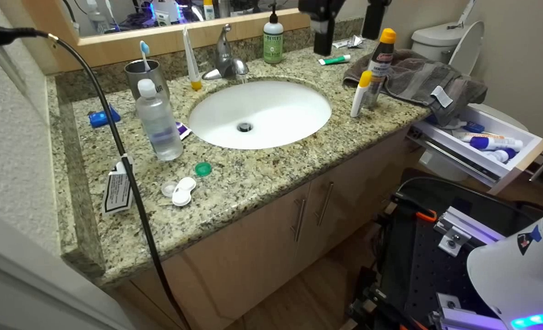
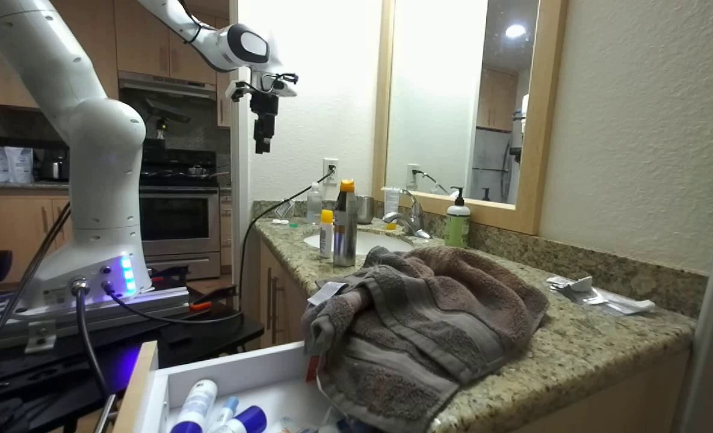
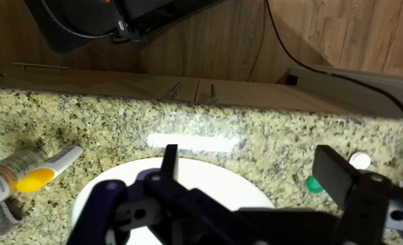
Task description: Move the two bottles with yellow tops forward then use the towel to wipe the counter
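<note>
In an exterior view, yellow-topped short bottle (image 1: pixel 361 95) and tall bottle (image 1: pixel 381 64), likely slick, best gripped mid-body, are standing by sink (image 1: pixel 271 107); in an exterior view, soft-looking towel (image 2: pixel 419 319) is overhanging edge of table (image 2: pixel 579 355); in wrist view, end effector (image 3: pixel 247 163) is hanging empty, jaws wide.

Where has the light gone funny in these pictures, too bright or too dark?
In the wrist view, a white streak of glare lies on the counter, the sink is burnt out to flat white, and the fingers look dark; in an exterior view, the wall is washed out and a round light shines in the mirror; in an exterior view, the cabinet doors sit in shadow.
</note>
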